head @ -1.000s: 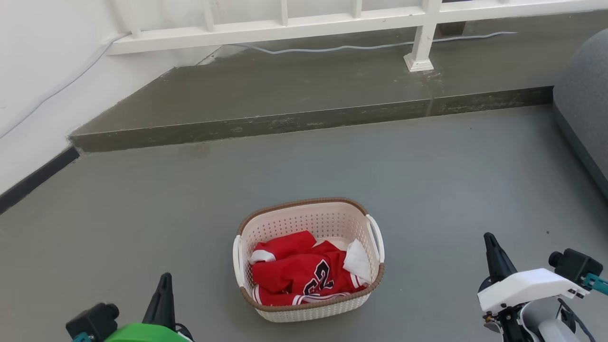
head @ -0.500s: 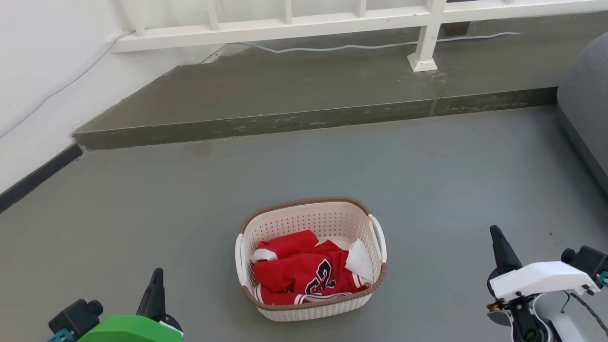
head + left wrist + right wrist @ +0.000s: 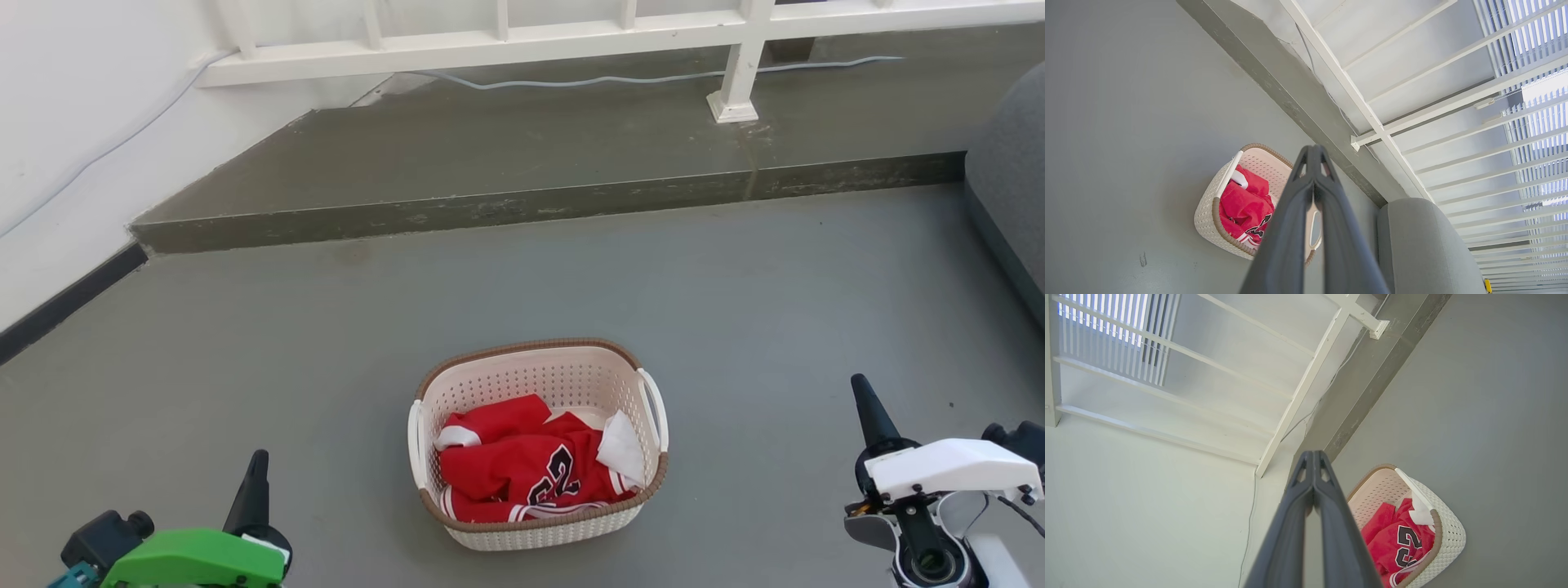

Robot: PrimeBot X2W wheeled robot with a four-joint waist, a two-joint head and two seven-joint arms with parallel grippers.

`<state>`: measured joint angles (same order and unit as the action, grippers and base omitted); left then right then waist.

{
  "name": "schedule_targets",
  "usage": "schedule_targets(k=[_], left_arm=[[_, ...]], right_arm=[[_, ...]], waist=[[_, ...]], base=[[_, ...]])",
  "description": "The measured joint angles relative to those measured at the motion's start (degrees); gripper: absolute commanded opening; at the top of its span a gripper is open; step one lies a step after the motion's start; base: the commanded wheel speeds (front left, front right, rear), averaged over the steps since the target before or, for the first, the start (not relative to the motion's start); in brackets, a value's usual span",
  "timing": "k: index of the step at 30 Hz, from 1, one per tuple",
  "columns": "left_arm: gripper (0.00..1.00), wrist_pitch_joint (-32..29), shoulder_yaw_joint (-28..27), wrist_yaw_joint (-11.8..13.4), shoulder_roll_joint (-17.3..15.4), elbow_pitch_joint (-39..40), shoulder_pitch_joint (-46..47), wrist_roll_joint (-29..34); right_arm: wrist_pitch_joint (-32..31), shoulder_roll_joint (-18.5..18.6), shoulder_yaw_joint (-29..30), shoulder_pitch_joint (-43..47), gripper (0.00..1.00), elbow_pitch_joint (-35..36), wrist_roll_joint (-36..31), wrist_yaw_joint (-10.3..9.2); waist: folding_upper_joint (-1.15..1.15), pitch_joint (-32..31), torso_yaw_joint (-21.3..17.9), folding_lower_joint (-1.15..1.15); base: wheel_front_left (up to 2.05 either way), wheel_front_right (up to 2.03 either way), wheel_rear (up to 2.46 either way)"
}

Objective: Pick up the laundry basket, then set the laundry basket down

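You faced grey floor (image 3: 245, 343), raised step (image 3: 490, 155) and white railing (image 3: 571, 37) beyond. Laundry basket (image 3: 539, 527) stood on floor, centre, between your two arms, touched by neither. Red jersey (image 3: 522, 469) lay crumpled inside. Left gripper (image 3: 258, 465) low at basket's left, fingers pressed together, nothing held. Right gripper (image 3: 861, 388) at basket's right, well apart, fingers likewise together.

The floor (image 3: 245, 343) was smooth grey. A raised, darker concrete step (image 3: 490, 155) ran along the far side, carrying a white railing (image 3: 522, 41), with a pale cable (image 3: 588, 80) lying behind its post. The white wall (image 3: 65, 122) at left had black skirting (image 3: 65, 306). Grey upholstered furniture (image 3: 1012, 180) stood at right. Slatted blinds (image 3: 1539, 36) admitted daylight.
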<state>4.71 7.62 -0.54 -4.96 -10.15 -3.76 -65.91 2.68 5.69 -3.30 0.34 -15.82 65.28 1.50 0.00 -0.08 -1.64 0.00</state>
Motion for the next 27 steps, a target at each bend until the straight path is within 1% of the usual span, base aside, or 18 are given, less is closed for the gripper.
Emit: schedule_targets(k=[8,16,17,27], left_arm=[[0.00,-1.12,-0.92,-0.64,-0.05,-0.55,0.96,-5.09],[0.00,-2.22,-2.12,-2.02,-0.19,-1.36,1.80,-10.40],[0.00,-2.49,-2.36,-2.44,-0.20,-1.56,2.13,-12.13],[0.00,-4.04,-3.88,-3.56,-0.30,-2.46,3.43,-19.14]], right_arm=[[-1.33,-0.26,1.47,-0.27,0.00,-0.01,4.63,1.00],[-2.67,-0.60,3.18,-1.27,0.00,-0.02,9.61,1.81],[-2.96,-0.78,3.55,-1.31,0.00,-0.03,10.93,2.11],[-4.43,-1.38,5.65,-2.27,0.00,-0.07,17.18,3.26]], waist=[[0.00,0.05,0.26,0.00],[0.00,0.10,0.57,0.00],[0.00,0.11,0.64,0.00],[0.00,0.17,1.02,0.00]], base=[[0.00,0.00,0.00],[0.00,0.00,0.00],[0.00,0.00,0.00],[0.00,0.00,0.00]])
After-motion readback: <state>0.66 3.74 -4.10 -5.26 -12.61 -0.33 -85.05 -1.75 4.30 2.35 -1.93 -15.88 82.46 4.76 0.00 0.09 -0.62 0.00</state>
